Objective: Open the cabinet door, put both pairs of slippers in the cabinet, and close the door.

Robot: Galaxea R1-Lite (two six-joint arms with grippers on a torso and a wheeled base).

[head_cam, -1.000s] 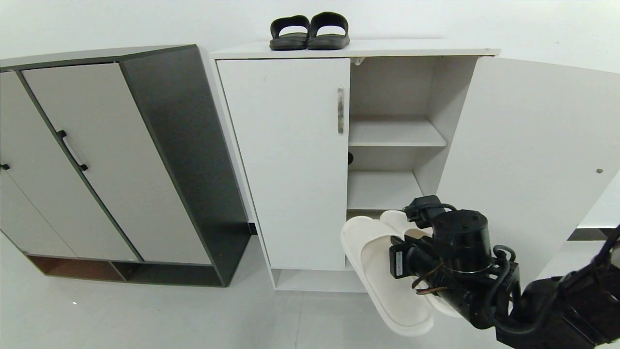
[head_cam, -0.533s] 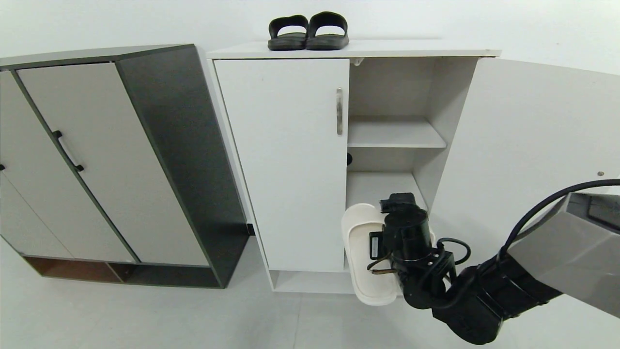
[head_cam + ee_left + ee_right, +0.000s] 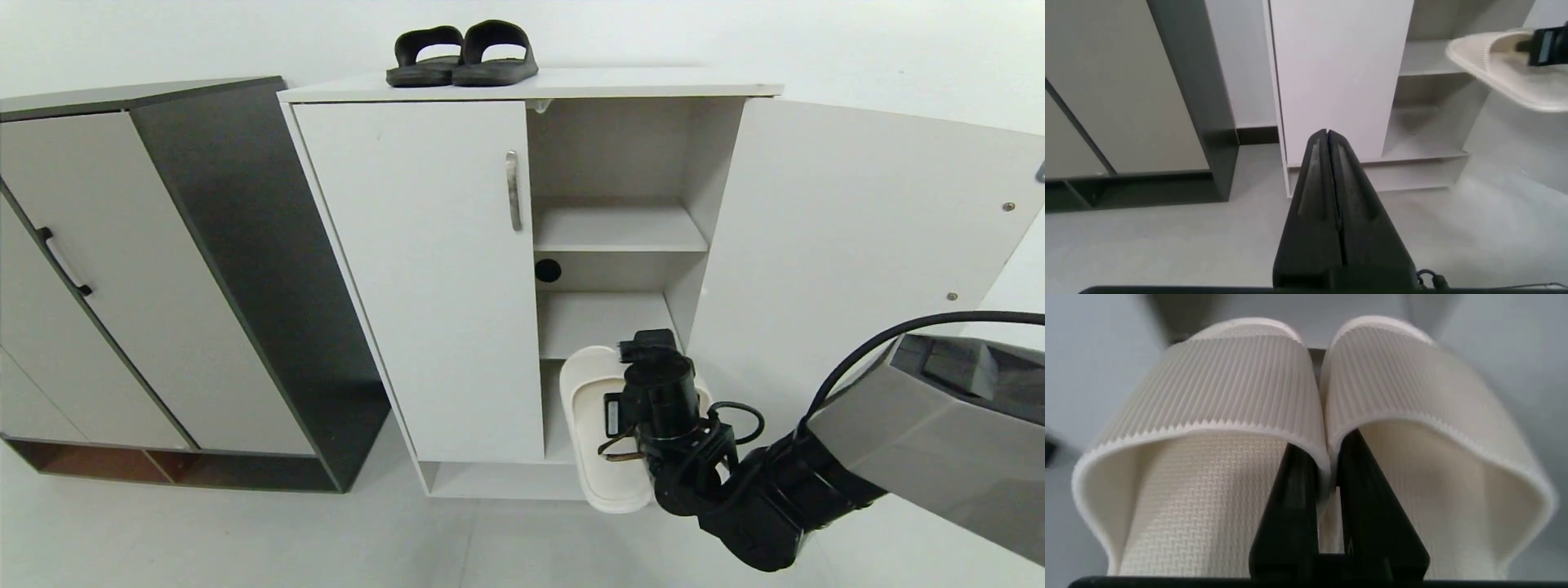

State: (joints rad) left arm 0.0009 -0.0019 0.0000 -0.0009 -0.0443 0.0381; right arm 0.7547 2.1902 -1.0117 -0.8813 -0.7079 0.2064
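Note:
A pair of white slippers (image 3: 589, 425) hangs in front of the lower opening of the white cabinet (image 3: 416, 269). My right gripper (image 3: 1327, 461) is shut on their two inner edges, pinching them together side by side. Their toes point toward the lower shelf (image 3: 600, 322). The cabinet's right door (image 3: 857, 245) stands wide open and its left door is closed. A pair of black slippers (image 3: 462, 55) rests on the cabinet top. My left gripper (image 3: 1327, 140) is shut with nothing in it, well above the floor and facing the cabinet's closed door.
A grey cabinet with dark sides (image 3: 122, 269) stands directly left of the white one. The upper shelf (image 3: 616, 229) holds nothing. The open door swings out to the right of my right arm. Bare grey floor (image 3: 245, 539) lies in front.
The right arm has carried the white slippers down and forward to the lower cabinet opening. The head camera has turned, so the cabinets sit further left in the picture.

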